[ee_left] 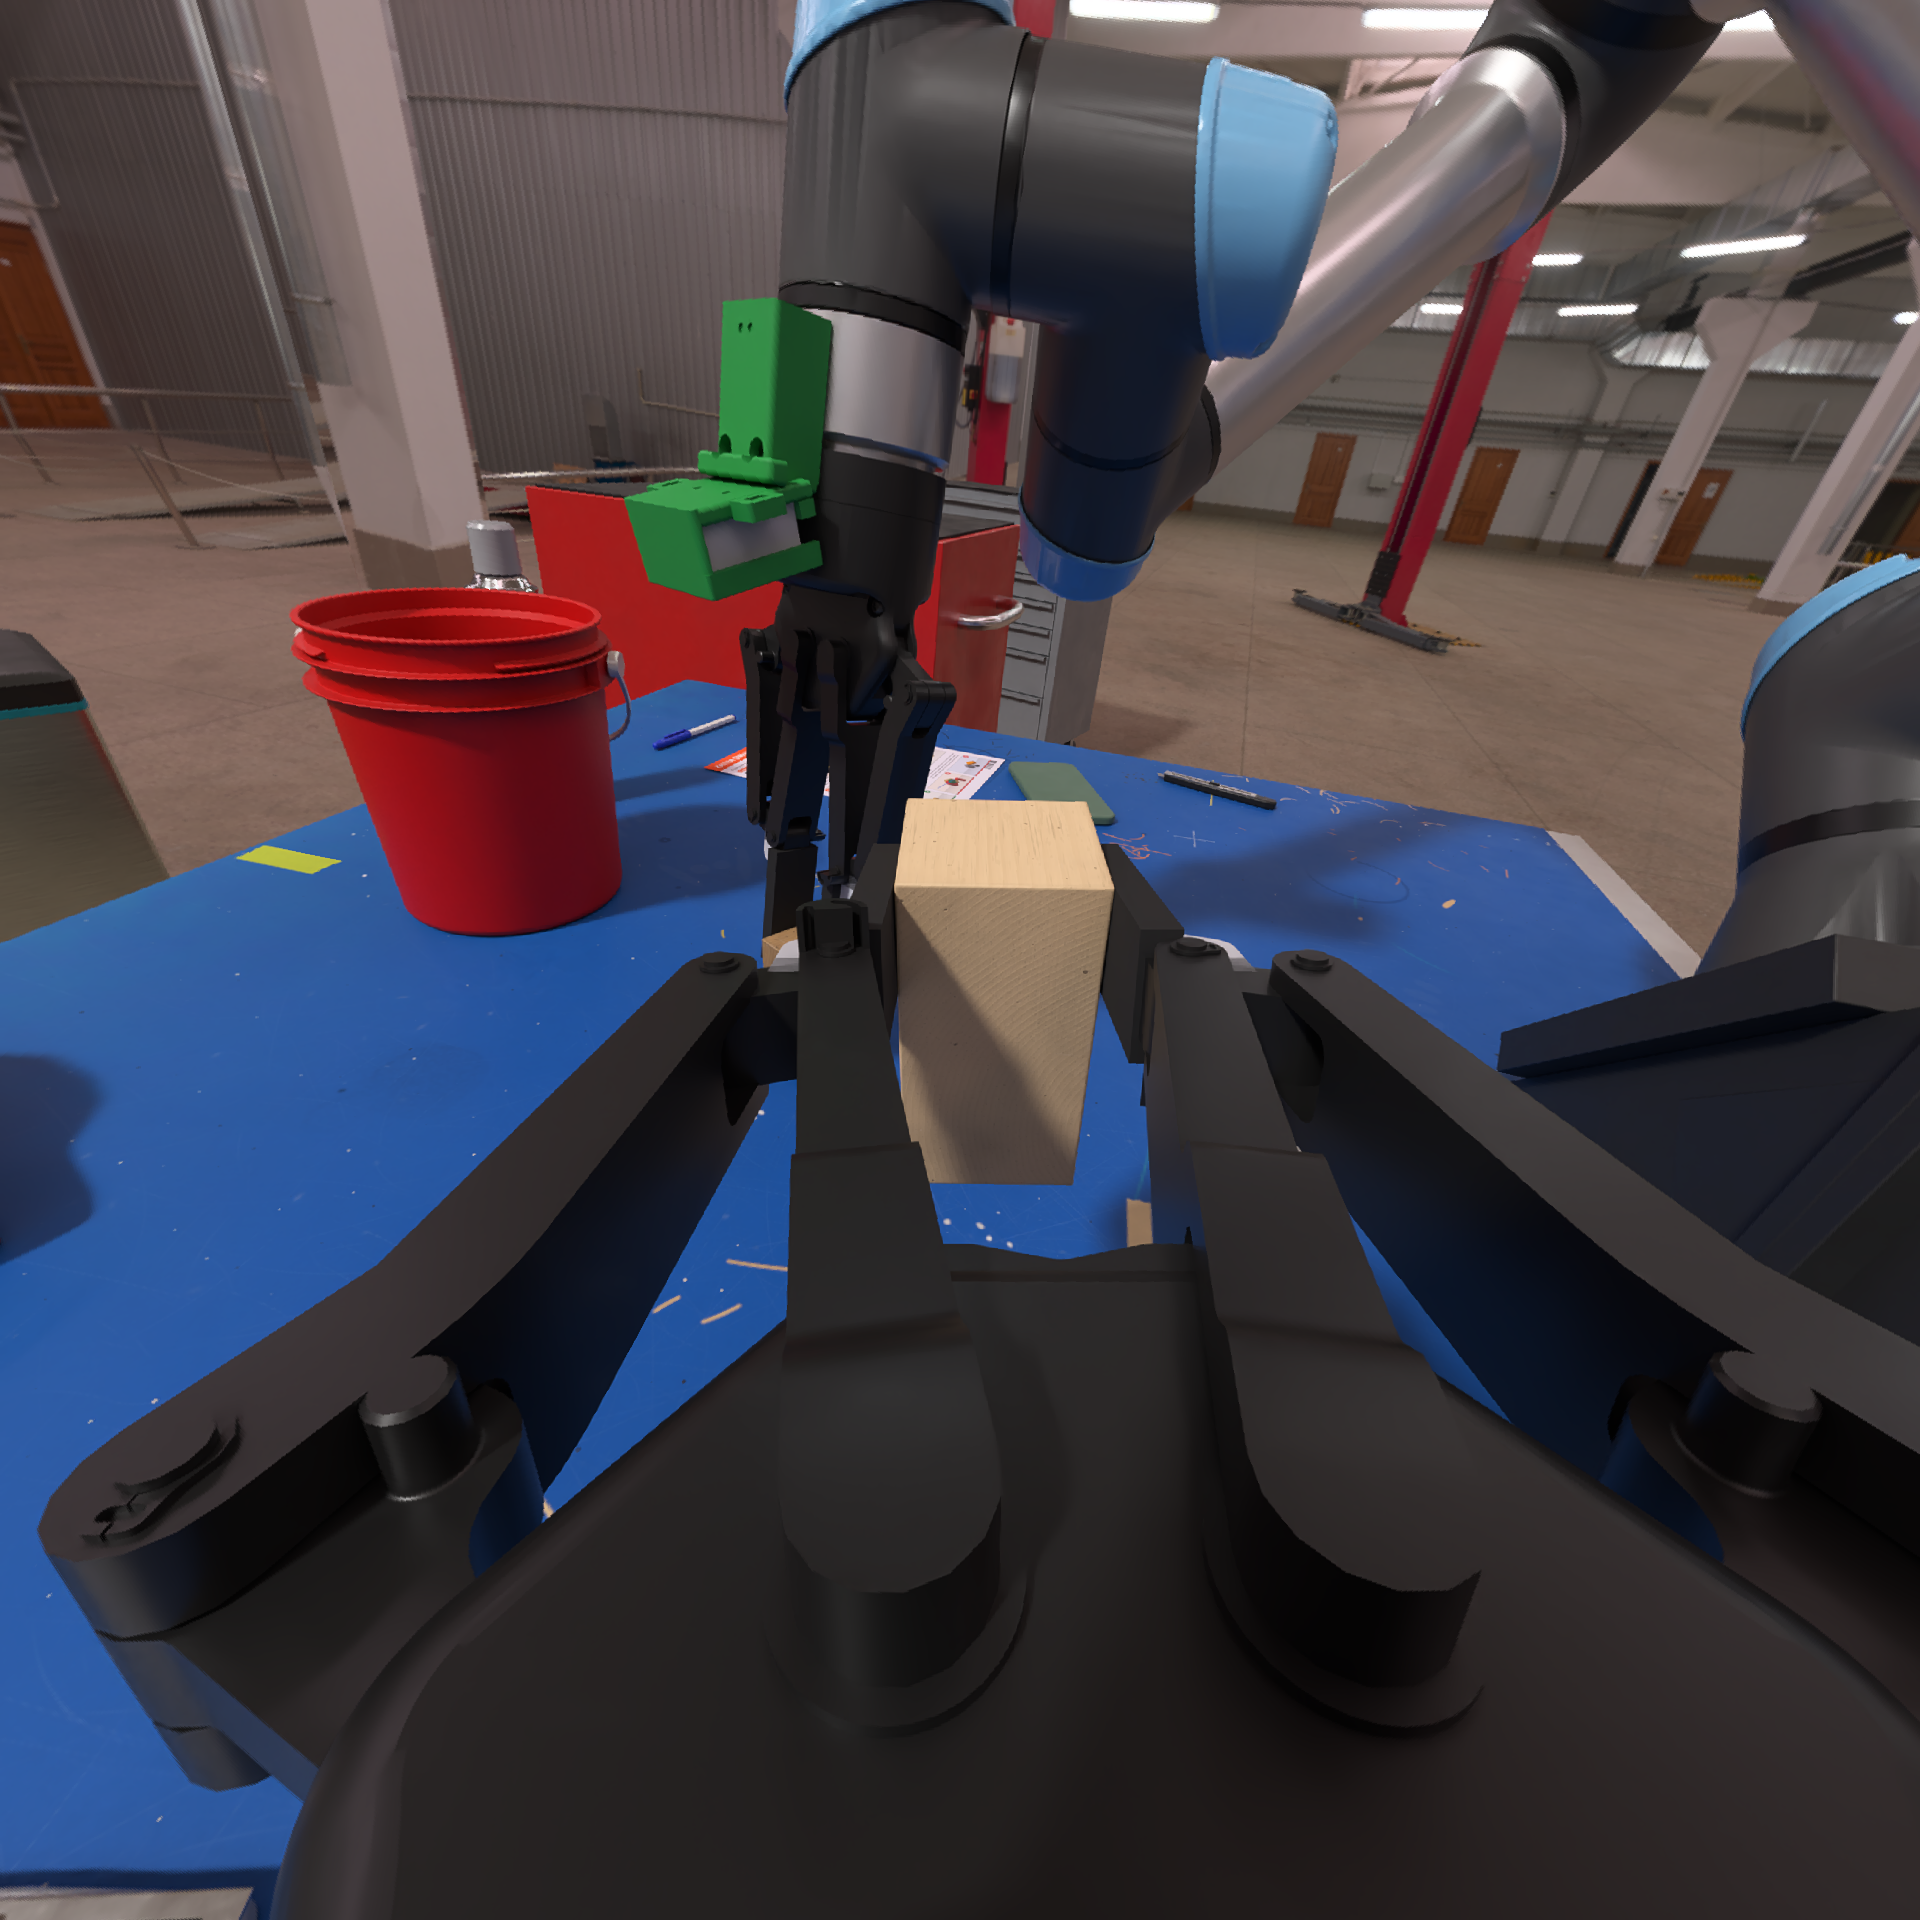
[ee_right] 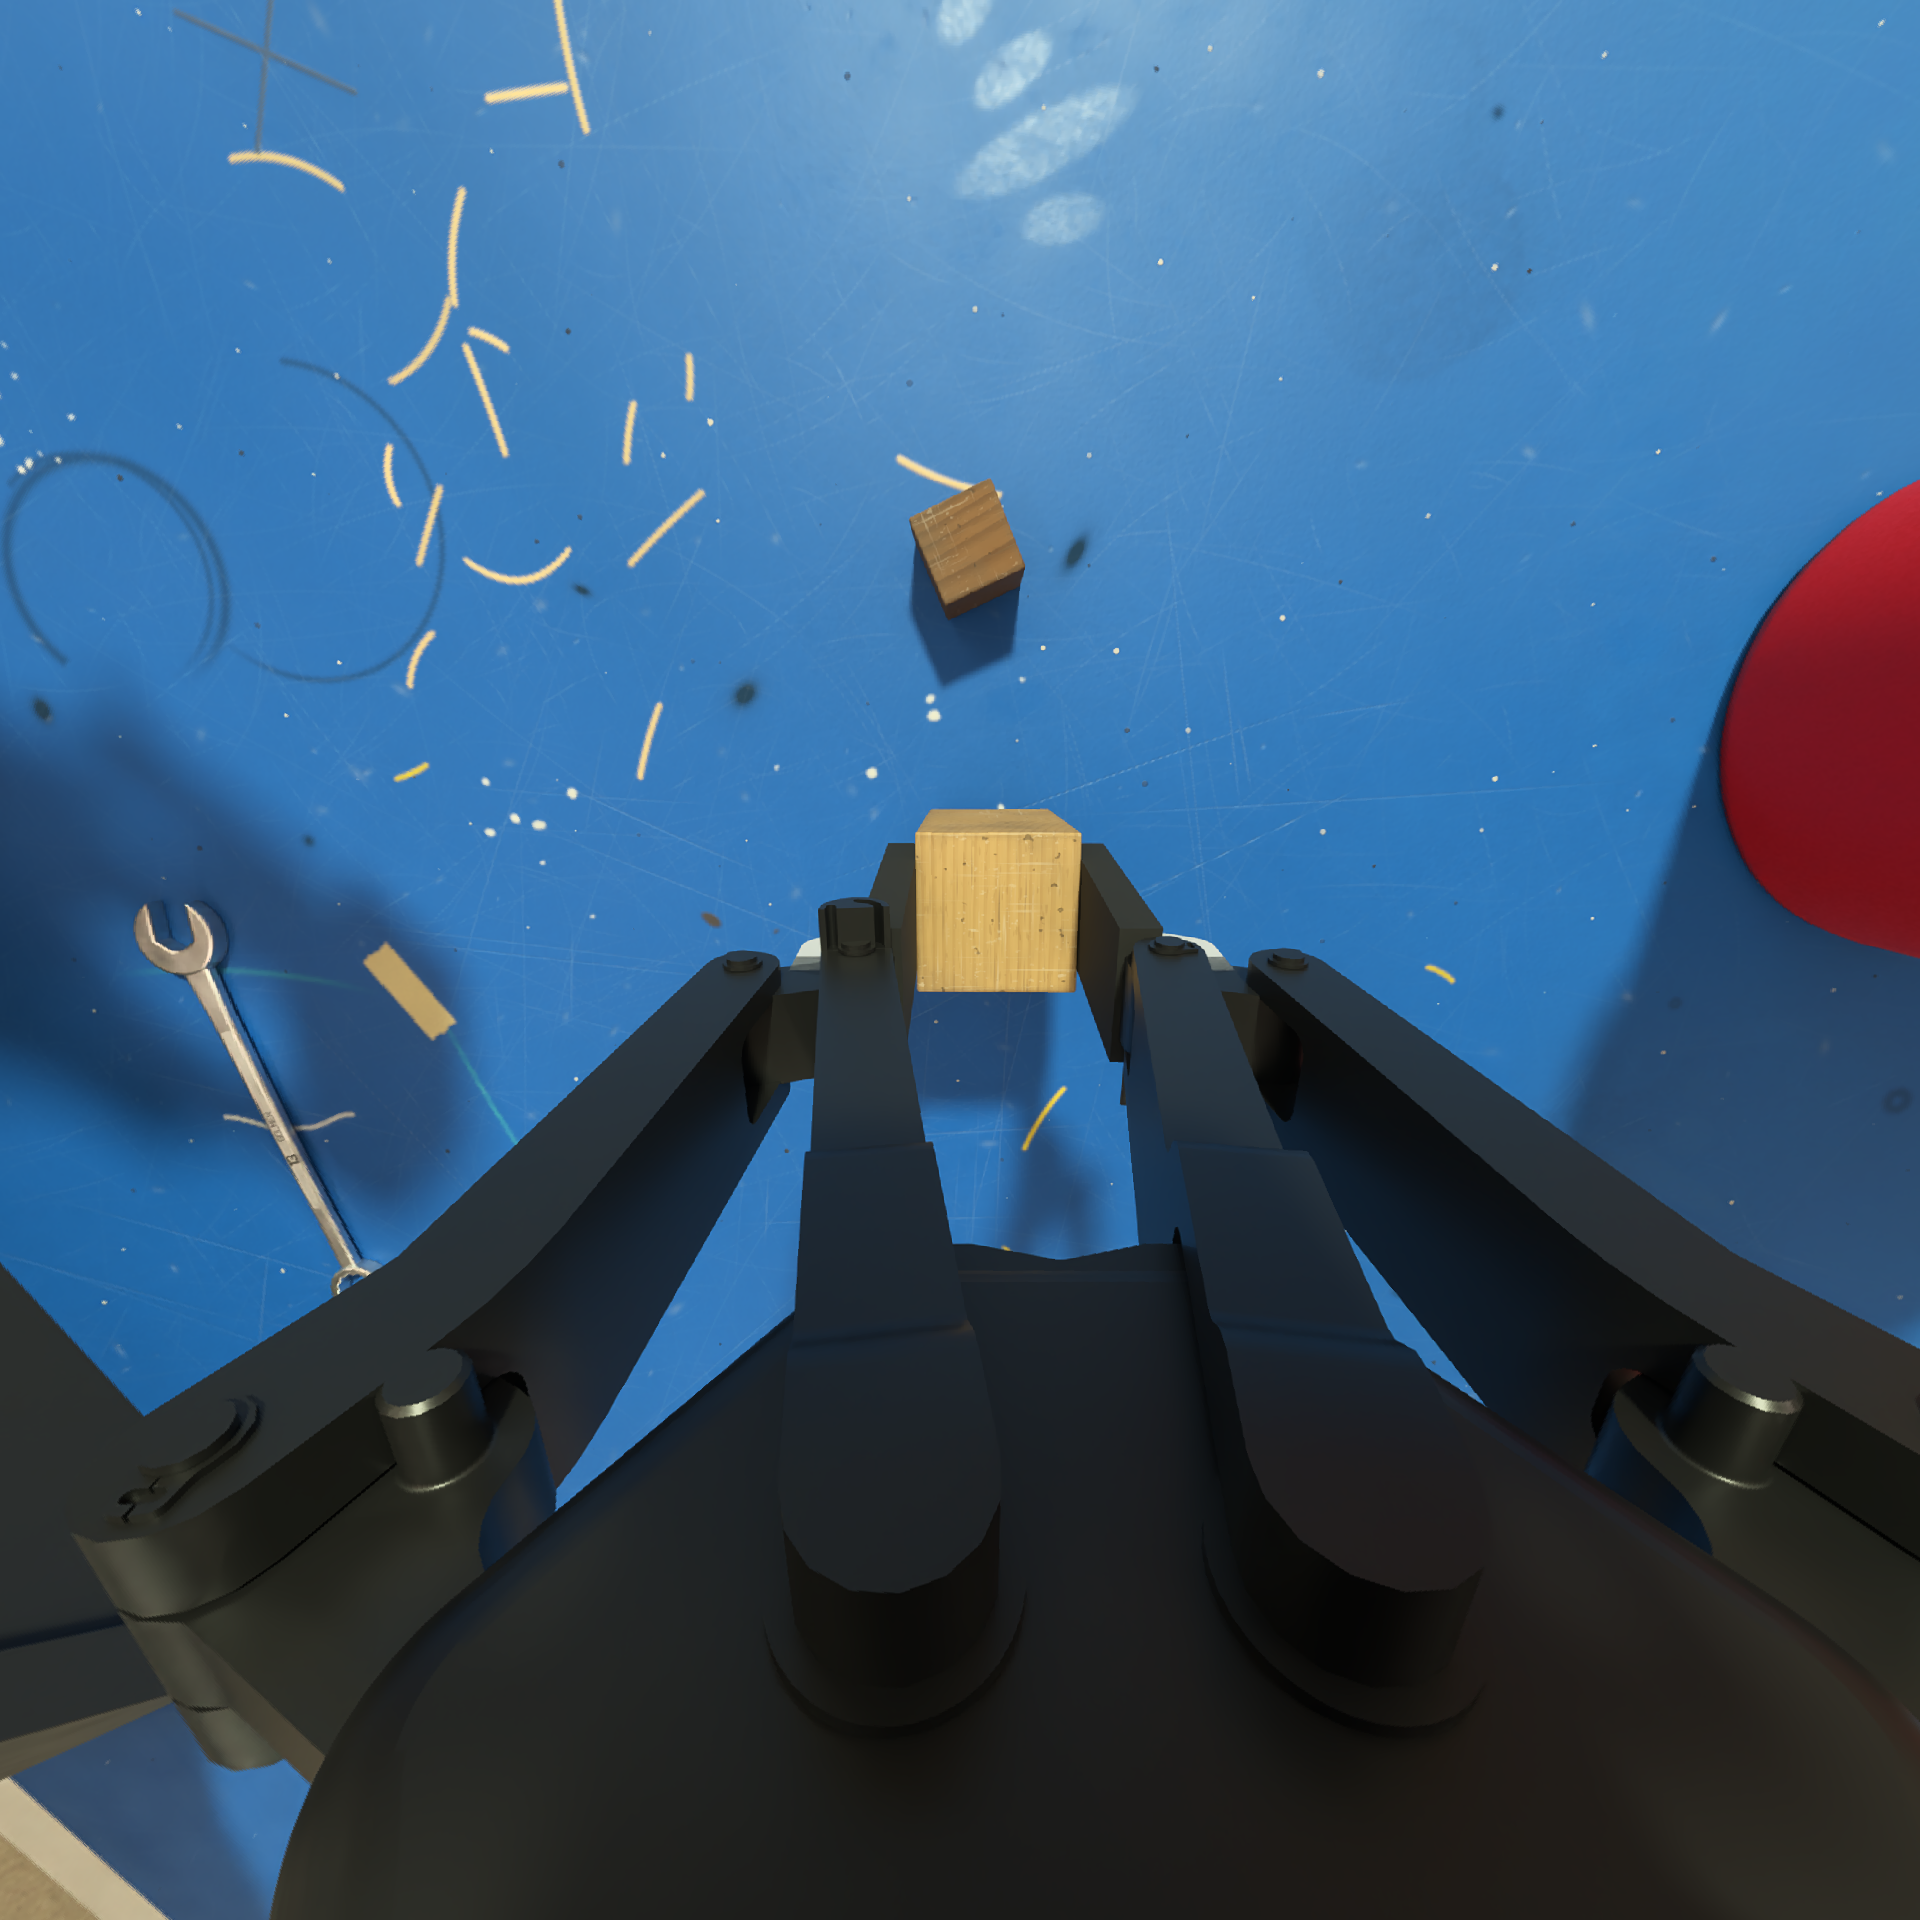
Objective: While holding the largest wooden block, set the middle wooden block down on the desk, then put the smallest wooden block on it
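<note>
**Middle block held above the surface, ready to set down**

In the left wrist view, your left gripper [ee_left: 1003, 914] is clamped on the big block [ee_left: 992, 997], a pale, tall piece of wood with fine straight grain, filling the centre of the frame with a pad on each side. Keep that hold unchanged.

In the right wrist view, your right gripper [ee_right: 995, 904] pinches the middle block [ee_right: 995, 902], a light tan cube with a speckled, scratched face, at centre frame between the pads. It looks to hang above the blue surface [ee_right: 1351, 468], so the step in hand is, by my reading, setting it down. That calls for a straight lowering onto a bare patch, flat face down, then spreading the pads only once it rests.

Further up that frame, just above centre, the small block [ee_right: 966, 545] sits on the surface, a darker brown cube with ridged grain, turned at an angle and well apart from the held cube. You will need to match that angle when you fetch it.

A steel wrench [ee_right: 244, 1081] lies at lower left, a red bucket [ee_right: 1839, 727] at the right edge; thin wood shavings litter the scuffed surface.
</note>
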Robot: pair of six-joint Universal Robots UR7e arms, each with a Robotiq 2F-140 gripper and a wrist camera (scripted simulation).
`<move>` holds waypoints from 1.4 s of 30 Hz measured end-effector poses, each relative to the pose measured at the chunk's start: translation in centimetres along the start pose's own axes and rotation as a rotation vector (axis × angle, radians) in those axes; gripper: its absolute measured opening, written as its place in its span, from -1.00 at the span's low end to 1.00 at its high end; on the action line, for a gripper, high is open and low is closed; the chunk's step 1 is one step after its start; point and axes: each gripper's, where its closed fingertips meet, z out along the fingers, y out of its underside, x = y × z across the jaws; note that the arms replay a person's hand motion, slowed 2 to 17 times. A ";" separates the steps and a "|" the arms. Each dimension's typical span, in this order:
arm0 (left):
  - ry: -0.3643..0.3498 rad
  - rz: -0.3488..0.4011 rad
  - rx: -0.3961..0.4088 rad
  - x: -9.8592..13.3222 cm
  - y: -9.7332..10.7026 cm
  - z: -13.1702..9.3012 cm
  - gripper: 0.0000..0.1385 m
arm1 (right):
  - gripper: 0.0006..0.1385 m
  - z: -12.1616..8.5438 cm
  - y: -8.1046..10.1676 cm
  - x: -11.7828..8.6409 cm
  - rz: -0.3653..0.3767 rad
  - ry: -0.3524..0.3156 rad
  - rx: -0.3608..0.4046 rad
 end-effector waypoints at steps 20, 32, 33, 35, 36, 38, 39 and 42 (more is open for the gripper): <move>0.003 0.000 -0.005 0.1 0.0 0.0 -0.33 | -0.44 0.2 0.2 -0.2 -0.020 -0.011 -0.010; 0.005 -0.001 -0.006 0.2 0.0 -0.1 -0.33 | -0.28 0.1 0.0 -0.1 -0.030 0.010 -0.002; 0.005 -0.001 -0.006 0.2 0.0 -0.1 -0.33 | -0.28 0.1 0.0 -0.1 -0.031 0.010 -0.001; 0.005 -0.001 -0.006 0.2 0.0 -0.1 -0.33 | -0.28 0.0 0.0 -0.1 -0.033 0.011 0.001; 0.005 -0.001 -0.006 0.2 0.0 -0.1 -0.33 | -0.28 0.0 0.0 -0.1 -0.033 0.012 0.002; 0.006 -0.001 -0.007 0.2 0.0 -0.1 -0.33 | -0.28 0.0 0.0 -0.1 -0.033 0.013 0.004; 0.006 -0.001 -0.006 0.2 0.0 -0.1 -0.33 | -0.28 0.0 0.0 -0.1 -0.034 0.014 0.004; 0.007 -0.001 -0.006 0.3 -0.1 -0.1 -0.33 | -0.28 -0.1 0.0 -0.1 -0.035 0.014 0.004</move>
